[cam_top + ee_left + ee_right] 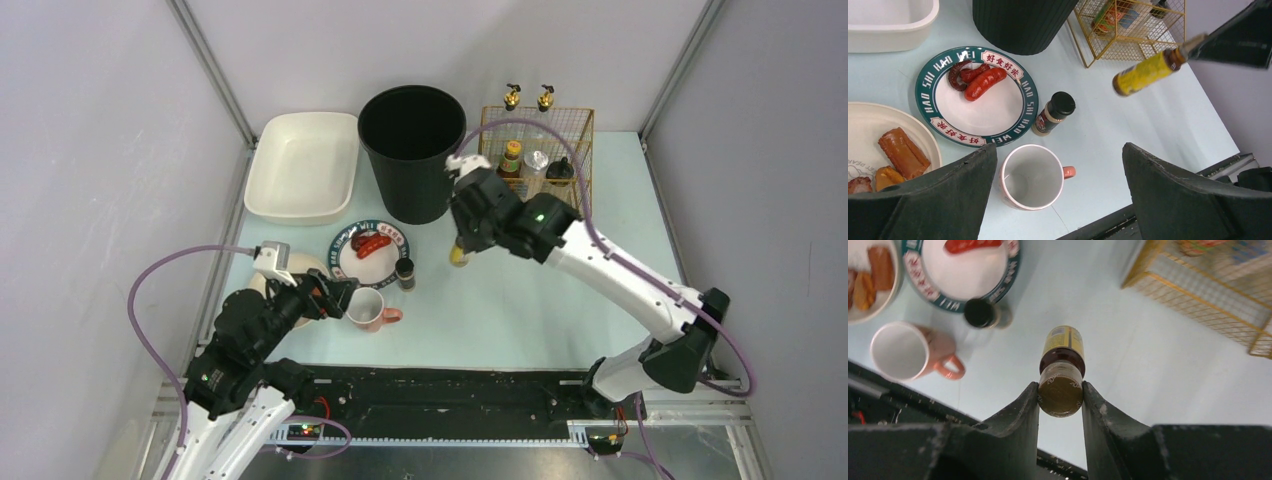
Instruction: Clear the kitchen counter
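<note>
Right wrist: right end effector clamps bottle above kitchen counter, near basket.

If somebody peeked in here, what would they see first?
Probably the right gripper holding a yellow-labelled bottle by its cap, above the counter. Then the big black bin at the back, with red sausages on a green-rimmed plate just in front of it.
</note>
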Controlling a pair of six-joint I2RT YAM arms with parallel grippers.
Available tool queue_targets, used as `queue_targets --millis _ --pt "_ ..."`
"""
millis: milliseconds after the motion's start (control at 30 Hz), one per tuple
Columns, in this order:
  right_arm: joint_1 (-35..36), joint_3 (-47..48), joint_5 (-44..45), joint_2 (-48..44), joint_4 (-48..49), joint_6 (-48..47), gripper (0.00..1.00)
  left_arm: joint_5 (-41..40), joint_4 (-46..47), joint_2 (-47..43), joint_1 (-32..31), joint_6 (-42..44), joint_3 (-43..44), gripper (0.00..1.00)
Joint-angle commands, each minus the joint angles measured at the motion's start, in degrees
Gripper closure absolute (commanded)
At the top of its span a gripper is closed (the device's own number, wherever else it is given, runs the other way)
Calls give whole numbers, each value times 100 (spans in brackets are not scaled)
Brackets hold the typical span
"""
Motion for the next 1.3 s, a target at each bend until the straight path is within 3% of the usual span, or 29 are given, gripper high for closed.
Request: queue_targets --millis 0,233,500,900,1267 --pt "-756 433 85 -464 156 -318 100 -5 186 -85 -31 -56 -17 2" --pt "-1808 1103 55 -183 454 -603 100 -6 189 -39 -31 -53 -26 2" --pt "-2600 2085 -336 877 388 -615 100 -5 193 -16 -31 -44 -25 2" --pt "-2776 2101 -427 1776 473 -292 100 -12 196 -10 -31 -45 -26 2" --pt "-2739 1544 -367 1150 636 -313 100 -4 196 38 -31 -38 -21 2"
